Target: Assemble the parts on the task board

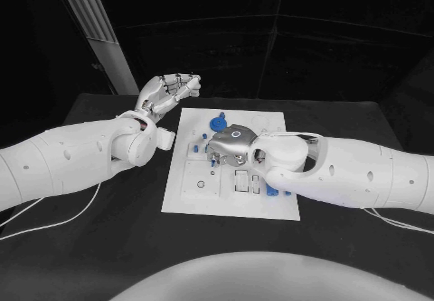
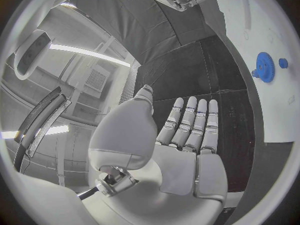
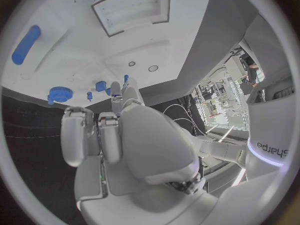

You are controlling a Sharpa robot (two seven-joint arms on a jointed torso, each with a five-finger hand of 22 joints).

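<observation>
- The task board (image 1: 231,200) lies at the middle of the black table (image 1: 90,251).
- The right hand (image 1: 231,145) sits low over the board's centre and covers the parts beneath it.
- Whether the right hand pinches anything cannot be told; in the right wrist view its fingers (image 3: 119,95) reach down among small blue parts (image 3: 100,86).
- The left hand (image 1: 169,91) is raised off the board at about 10 o'clock, fingers extended and apart, holding nothing.
- A blue gear (image 1: 220,123) stands at the board's 12 o'clock end.
- The right wrist view adds a blue cylinder (image 3: 25,45) and a rectangular recess (image 3: 132,10).
</observation>
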